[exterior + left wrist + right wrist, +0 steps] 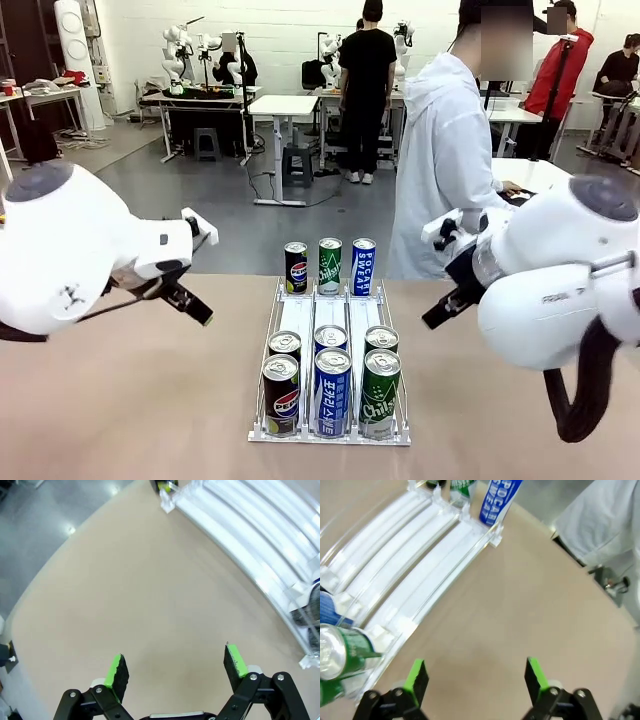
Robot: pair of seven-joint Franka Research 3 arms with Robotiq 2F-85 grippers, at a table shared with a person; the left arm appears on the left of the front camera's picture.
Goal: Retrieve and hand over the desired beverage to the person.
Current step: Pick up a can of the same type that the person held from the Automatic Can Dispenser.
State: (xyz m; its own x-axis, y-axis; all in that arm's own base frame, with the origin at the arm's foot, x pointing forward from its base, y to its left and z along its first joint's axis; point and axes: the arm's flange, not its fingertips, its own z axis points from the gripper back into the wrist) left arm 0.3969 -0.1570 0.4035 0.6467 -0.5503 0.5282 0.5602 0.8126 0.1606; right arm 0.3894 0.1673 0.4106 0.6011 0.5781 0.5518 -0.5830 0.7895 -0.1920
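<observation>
Nearest the camera, both arms hang low at the left and right edges of the front view, flanking the rack so that either could reach a lane. The left gripper (176, 667) hovers over bare table (125, 590), its green-padded fingers spread wide with nothing between them. The right gripper (476, 675), on the rack's other side, also has its fingers well apart and empty. The tabletop is a smooth, matte tan. At bottom centre of the front view sits the rack (297, 318), a clear and white plastic tray with three lanes, which I judge lies flat, with white pushers that press the cans to the near stop. There the front cans (333, 392) stand three abreast, a dark Pepsi at left, blue in the middle and green at right, with a second row close behind them. They are glossy metal cylinders, and their silver pull-tab tops show. The middle stretch of each lane is bare. At the rack's far end the far cans (330, 266) stand upright with their labels facing out, probably as a display to choose from. Beyond the table, upper right of centre, the person (445, 160) stands side-on in a soft white hooded jacket. No hand reaches over the table, so I cannot tell which drink is wanted, and no can is gripped yet.
</observation>
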